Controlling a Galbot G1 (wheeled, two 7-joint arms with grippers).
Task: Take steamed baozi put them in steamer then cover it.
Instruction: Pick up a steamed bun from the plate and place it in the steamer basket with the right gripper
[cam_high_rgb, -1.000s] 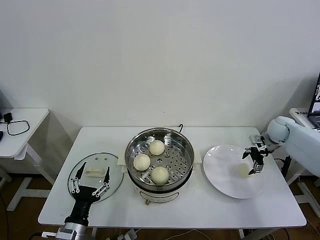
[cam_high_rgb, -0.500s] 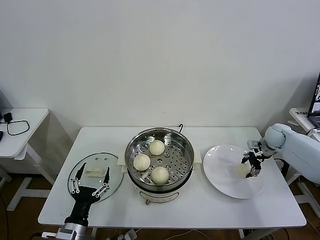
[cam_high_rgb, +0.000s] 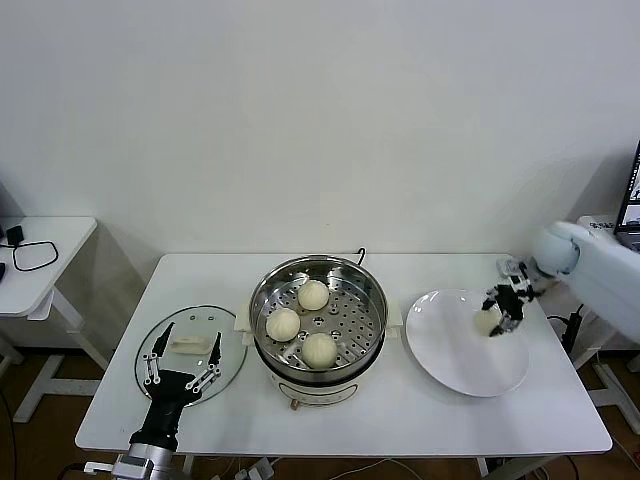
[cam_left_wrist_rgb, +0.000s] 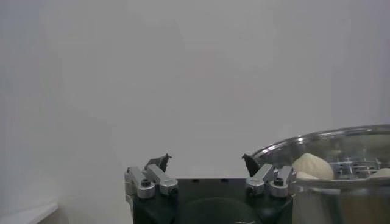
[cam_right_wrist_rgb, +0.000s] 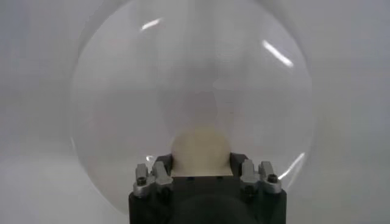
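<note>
- The right gripper (cam_high_rgb: 497, 311) is clenched around one steamed baozi (cam_high_rgb: 487, 321) and holds it just above the white plate (cam_high_rgb: 450, 350).
- In the right wrist view, that bun (cam_right_wrist_rgb: 200, 150) sits snug between the two fingers.
- Three more buns (cam_high_rgb: 313, 294) lie on the holey tray inside the steamer (cam_high_rgb: 318, 275).
- The left gripper (cam_high_rgb: 181, 358) waits with its fingers spread wide, over the glass lid (cam_high_rgb: 231, 365) lying beside the steamer.

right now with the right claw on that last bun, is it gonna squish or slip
The bun looks soft and rounded, so it may dent under a tight grip. Its smooth skin could slip from the right claw. If dropped on the plate, it would probably roll.
</note>
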